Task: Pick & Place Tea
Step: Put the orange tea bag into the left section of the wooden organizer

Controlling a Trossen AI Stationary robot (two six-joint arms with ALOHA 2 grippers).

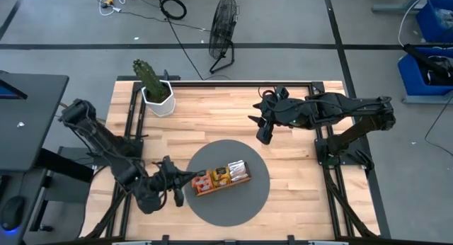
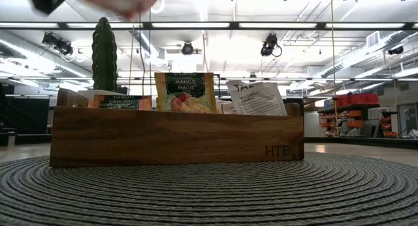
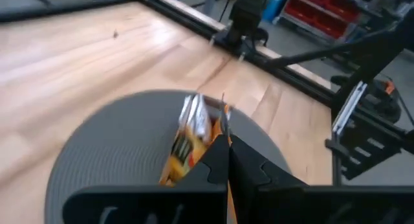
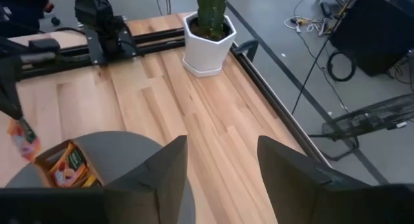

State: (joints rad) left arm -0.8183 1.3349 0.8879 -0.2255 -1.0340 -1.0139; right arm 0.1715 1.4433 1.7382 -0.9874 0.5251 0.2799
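The left claw (image 1: 181,189) hangs at the near-left rim of the round grey mat (image 1: 249,202), its fingers pressed together on an orange-red tea sachet (image 4: 23,144); in the right wrist view the sachet dangles in the air just beside the left end of the wooden tray (image 1: 221,178), above the mat and not yet inside any compartment; the low view shows a blurred pale sachet held high over that same end. The tray lies to the claw's right, long axis running across the mat and slightly tilted; its compartments already stand full of upright tea sachets (image 2: 185,91), orange and white. The left arm is far the nearer; a short carry rightward and down should bring the sachet over the nearest slot. The right claw (image 1: 262,127) waits well apart over the bare counter (image 1: 212,124) behind the mat, fingers spread and empty; a potted cactus (image 1: 151,86) stands at the far-left corner.
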